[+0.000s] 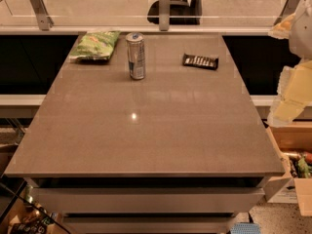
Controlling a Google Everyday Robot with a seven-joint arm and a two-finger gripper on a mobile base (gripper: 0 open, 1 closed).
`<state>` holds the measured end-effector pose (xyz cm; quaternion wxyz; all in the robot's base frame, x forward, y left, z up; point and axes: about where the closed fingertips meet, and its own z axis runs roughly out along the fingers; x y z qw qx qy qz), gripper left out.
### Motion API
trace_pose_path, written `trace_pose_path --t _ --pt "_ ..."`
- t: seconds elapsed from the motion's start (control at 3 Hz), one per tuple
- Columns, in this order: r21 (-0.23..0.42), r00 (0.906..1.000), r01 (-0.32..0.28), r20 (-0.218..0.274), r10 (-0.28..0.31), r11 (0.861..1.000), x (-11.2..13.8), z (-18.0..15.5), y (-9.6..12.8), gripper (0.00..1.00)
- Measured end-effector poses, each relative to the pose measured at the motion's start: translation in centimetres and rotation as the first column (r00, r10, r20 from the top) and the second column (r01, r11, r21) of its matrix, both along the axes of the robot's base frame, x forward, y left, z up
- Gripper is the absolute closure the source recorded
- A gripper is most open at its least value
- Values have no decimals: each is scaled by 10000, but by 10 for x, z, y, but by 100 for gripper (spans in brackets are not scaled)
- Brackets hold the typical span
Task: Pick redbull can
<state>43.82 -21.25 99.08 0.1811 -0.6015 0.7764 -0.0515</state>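
The redbull can [136, 56] is slim, silver and blue, and stands upright on the far part of the grey table [146, 135], a little left of centre. My gripper [288, 106] shows as pale white and yellowish parts at the right edge of the view. It hangs beyond the table's right side, far to the right of the can and apart from it. It holds nothing that I can see.
A green chip bag [95, 45] lies at the far left, close to the can. A dark snack bar [200, 61] lies at the far right. A glass railing [97, 13] runs behind the table. An open cardboard box [298, 174] sits on the floor at right.
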Motion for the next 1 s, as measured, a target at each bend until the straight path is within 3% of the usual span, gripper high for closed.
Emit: trace_pose_path --t 0.67,1.0 --pt "210 9994 176 289 -182 9996 1 3 2 0" --pt "782 9980 498 342 -526 9957 5 4 3 0"
